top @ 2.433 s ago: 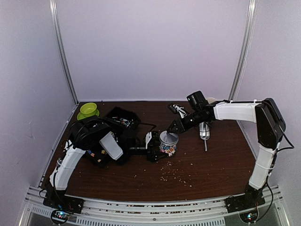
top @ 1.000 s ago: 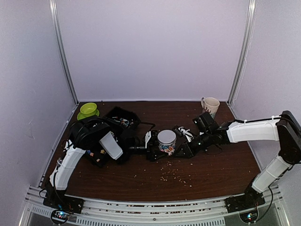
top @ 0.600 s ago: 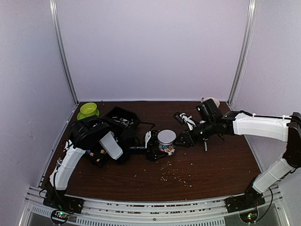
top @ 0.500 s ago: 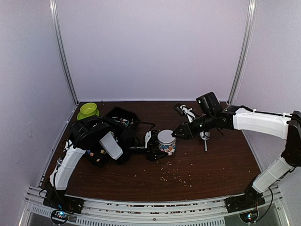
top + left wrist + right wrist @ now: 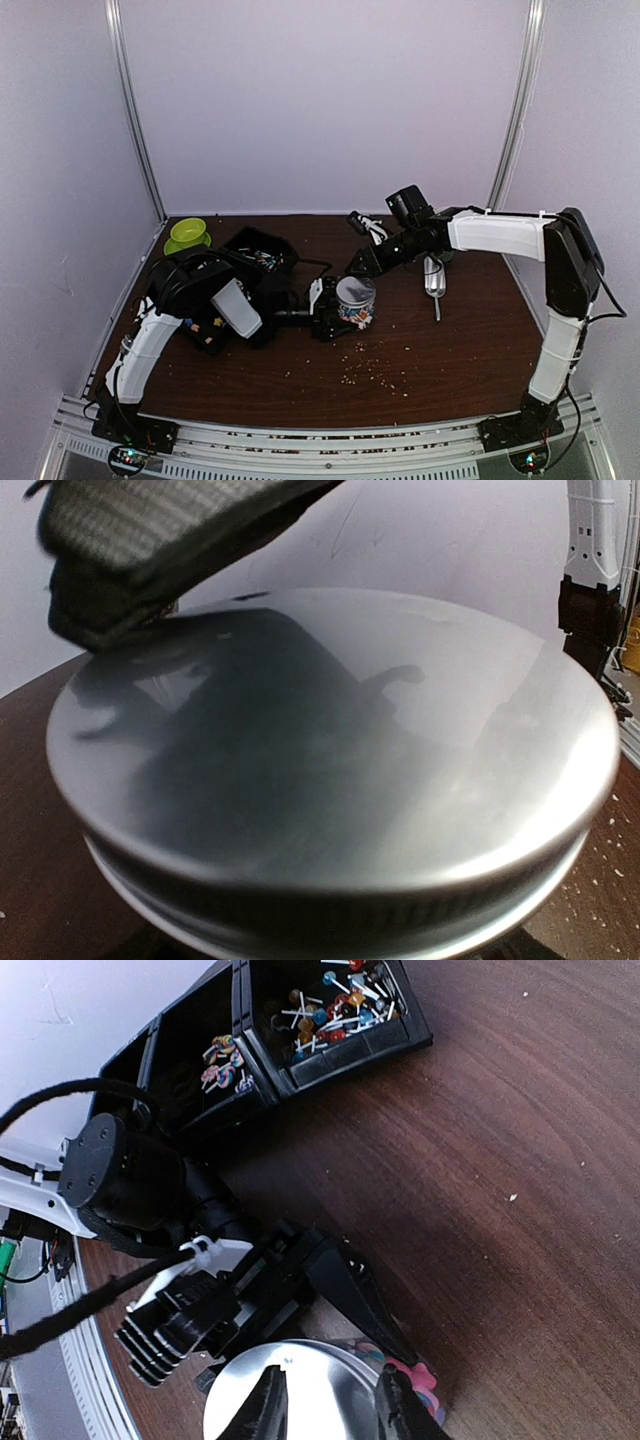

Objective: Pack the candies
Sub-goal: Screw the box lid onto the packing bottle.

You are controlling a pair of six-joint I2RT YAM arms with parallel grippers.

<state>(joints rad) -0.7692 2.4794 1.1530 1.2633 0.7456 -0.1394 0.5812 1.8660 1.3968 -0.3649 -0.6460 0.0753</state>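
A glass jar (image 5: 356, 298) with a silver lid (image 5: 330, 740) stands mid-table, and the candies (image 5: 358, 314) show pink and blue through its side (image 5: 425, 1380). My left gripper (image 5: 340, 308) is shut on the jar from the left, one black finger (image 5: 370, 1300) lying along the glass. In the left wrist view the lid fills the picture and hides my own fingers. My right gripper (image 5: 356, 266) hovers just behind and above the jar. It is open, its fingertips (image 5: 268, 1405) apart over the lid (image 5: 300, 1400) with nothing between them.
A black compartment tray (image 5: 262, 250) with lollipops (image 5: 335, 1005) sits behind my left arm. A green bowl (image 5: 187, 234) stands at the back left. A metal scoop (image 5: 434, 280) lies right of the jar. Pale crumbs (image 5: 365, 370) dot the wood in front.
My right gripper was low at the jar's right side. It has lifted and swung back and left, and now hangs above and behind the lid. The left arm and jar have stayed put.
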